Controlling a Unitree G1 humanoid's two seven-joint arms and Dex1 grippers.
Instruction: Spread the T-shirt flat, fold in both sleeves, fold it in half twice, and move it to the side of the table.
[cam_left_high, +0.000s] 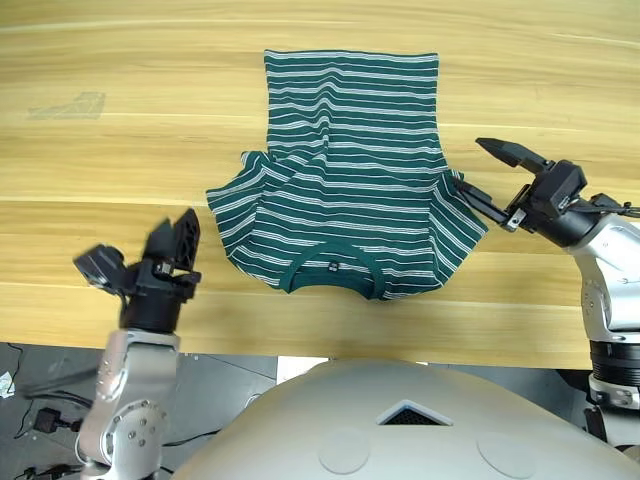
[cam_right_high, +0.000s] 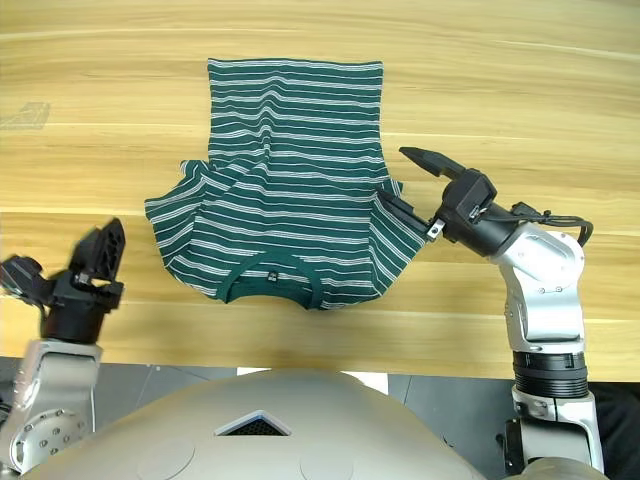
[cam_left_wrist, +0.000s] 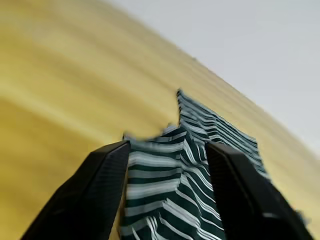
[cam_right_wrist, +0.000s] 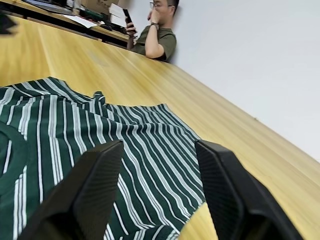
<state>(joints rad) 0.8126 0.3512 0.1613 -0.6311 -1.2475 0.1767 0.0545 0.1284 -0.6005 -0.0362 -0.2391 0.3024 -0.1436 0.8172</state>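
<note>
The green-and-white striped T-shirt (cam_left_high: 345, 170) lies on the wooden bench (cam_left_high: 120, 150) with its collar (cam_left_high: 335, 272) close to the near edge and its straight hem toward the far edge. The body is mostly flat, with soft wrinkles down the middle. The sleeve on the robot's left (cam_left_high: 232, 200) is bunched, with a small fold standing up at its top, and the sleeve on the right (cam_left_high: 462, 228) spreads outward. The left gripper (cam_left_high: 176, 232) hangs over the near edge, left of the shirt and apart from it, with its fingers spread and holding nothing. The right gripper (cam_left_high: 469, 165) is at the shirt's right side, also spread wide and empty. Its lower finger (cam_left_high: 478, 202) reaches the cloth's edge above the right sleeve, though contact cannot be made out.
</note>
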